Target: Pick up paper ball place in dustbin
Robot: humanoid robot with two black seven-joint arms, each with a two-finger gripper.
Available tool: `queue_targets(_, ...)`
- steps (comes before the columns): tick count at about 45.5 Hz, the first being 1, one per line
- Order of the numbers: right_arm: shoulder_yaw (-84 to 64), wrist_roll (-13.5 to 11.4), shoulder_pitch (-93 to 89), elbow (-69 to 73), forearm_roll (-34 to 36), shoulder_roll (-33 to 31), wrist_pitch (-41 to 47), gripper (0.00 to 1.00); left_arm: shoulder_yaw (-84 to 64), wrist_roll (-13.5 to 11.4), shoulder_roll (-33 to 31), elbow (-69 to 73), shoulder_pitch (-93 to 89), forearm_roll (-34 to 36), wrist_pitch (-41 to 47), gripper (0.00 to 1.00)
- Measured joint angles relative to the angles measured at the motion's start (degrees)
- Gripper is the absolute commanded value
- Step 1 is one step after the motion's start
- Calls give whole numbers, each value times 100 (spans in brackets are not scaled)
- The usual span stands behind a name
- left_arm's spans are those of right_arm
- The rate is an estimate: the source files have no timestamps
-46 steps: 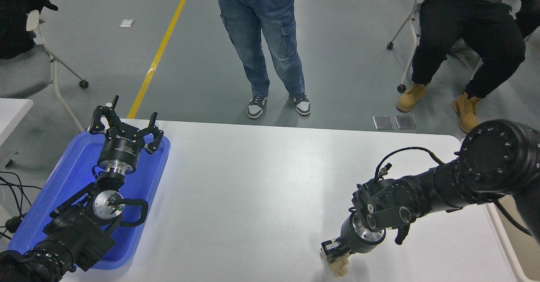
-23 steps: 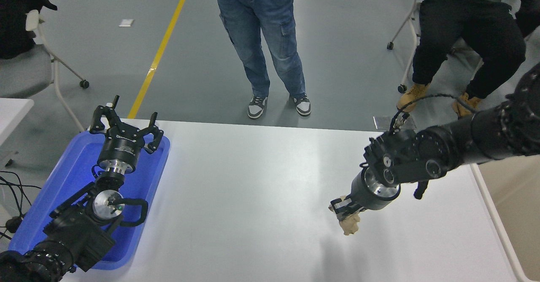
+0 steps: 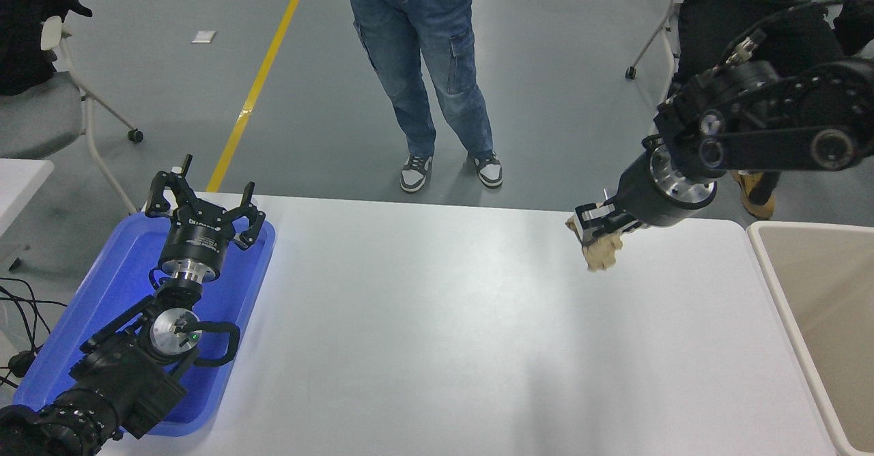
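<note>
Paper ball [image 3: 601, 254], tan and crumpled, pinched in the right gripper [image 3: 595, 231], up off the white table [image 3: 437, 333] near its far right. Dustbin [image 3: 765, 251] off to the right, well apart. Left gripper [image 3: 203, 203] parked over the blue tray [image 3: 102, 285], fingers spread wide. Small white lettering on it, too tiny to read.

Dustbin [image 3: 785, 285] cut off at right edge, paper ball [image 3: 601, 254] partly hidden by right gripper [image 3: 595, 227] fingers
</note>
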Motion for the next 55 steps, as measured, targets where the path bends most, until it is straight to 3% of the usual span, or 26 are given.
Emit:
queue_targets(34, -328, -1, 491, -165, 21, -441, 183, 0, 0, -4, 2, 0, -1, -3, 1, 100)
queue_targets(55, -535, -20, -1557, -2520, 530, -1408, -816, 0, 0, -4, 0, 0, -1, -2, 2, 100)
